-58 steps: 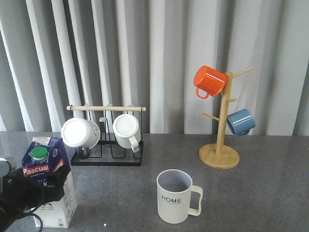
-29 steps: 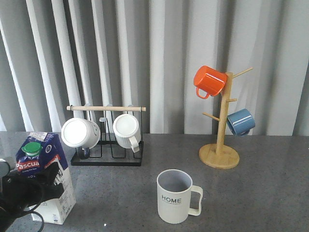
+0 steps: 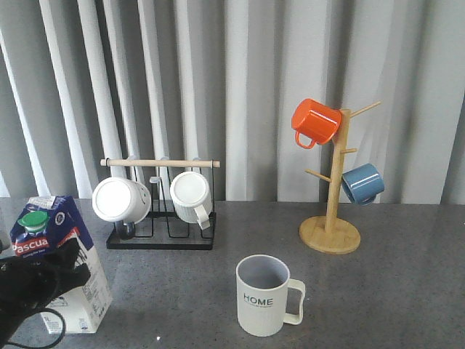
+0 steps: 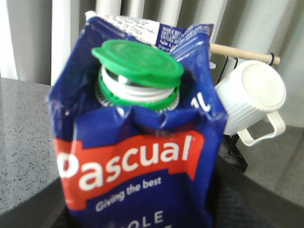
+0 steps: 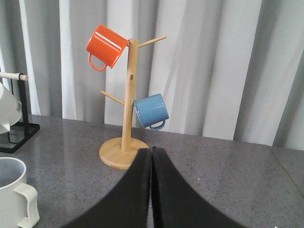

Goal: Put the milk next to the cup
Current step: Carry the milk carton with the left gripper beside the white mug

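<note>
The milk (image 3: 45, 231) is a blue-and-white carton with a green cap and a red "Pascual" label. It stands at the table's front left and leans to the left. My left gripper (image 3: 42, 282) is shut on its middle, and the carton fills the left wrist view (image 4: 137, 161). The cup (image 3: 265, 294), off-white with "HOME" lettering, stands upright at the front centre, well to the right of the milk. It also shows in the right wrist view (image 5: 13, 194). My right gripper (image 5: 151, 159) is shut and empty above the table, well in front of the mug tree.
A black wire rack (image 3: 161, 240) with a wooden bar holds two plain white mugs (image 3: 120, 199) behind the milk. A wooden mug tree (image 3: 330, 234) at the back right carries an orange mug (image 3: 314, 121) and a blue mug (image 3: 362, 183). A curtain hangs behind.
The milk carton has moved left in my left gripper and tilted further to the left. The cup and the racks have not moved.
</note>
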Motion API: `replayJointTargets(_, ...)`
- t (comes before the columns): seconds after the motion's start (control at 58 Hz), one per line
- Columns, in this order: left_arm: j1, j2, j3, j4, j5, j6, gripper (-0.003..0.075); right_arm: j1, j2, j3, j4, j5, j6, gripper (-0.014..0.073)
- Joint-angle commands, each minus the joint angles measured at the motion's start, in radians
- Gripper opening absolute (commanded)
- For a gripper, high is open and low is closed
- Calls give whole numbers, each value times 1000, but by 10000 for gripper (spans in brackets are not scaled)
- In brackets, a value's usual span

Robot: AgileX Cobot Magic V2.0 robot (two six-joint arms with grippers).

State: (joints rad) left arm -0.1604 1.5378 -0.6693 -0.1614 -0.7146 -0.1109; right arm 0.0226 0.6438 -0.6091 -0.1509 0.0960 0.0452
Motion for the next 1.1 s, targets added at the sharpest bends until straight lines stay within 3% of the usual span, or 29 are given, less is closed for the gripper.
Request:
replayJointTargets(0.0, -107, -90, -48, -280, -82, 218, 20, -5, 3, -28, -11, -71, -1, -11)
replayJointTargets(0.086, -228, -104, -112, -650, -99, 507, 20, -5, 3, -28, -11, -71, -1, -11)
replayJointTargets(0.173, -343, -79, -198, -892, -174, 774, 20, -5, 3, -28, -11, -71, -1, -11)
replayJointTargets(0.311, -494, 0, -343, -992, -205, 966, 20, -5, 3, -28, -11, -71, -1, -11)
replayJointTargets(0.638, -630, 185, -554, -1004, -188, 980, 20, -5, 3, -28, -11, -71, -1, -11)
replayJointTargets(1.087, -629, 324, -564, -945, -183, 865, 20, -5, 3, -28, -11, -71, -1, -11)
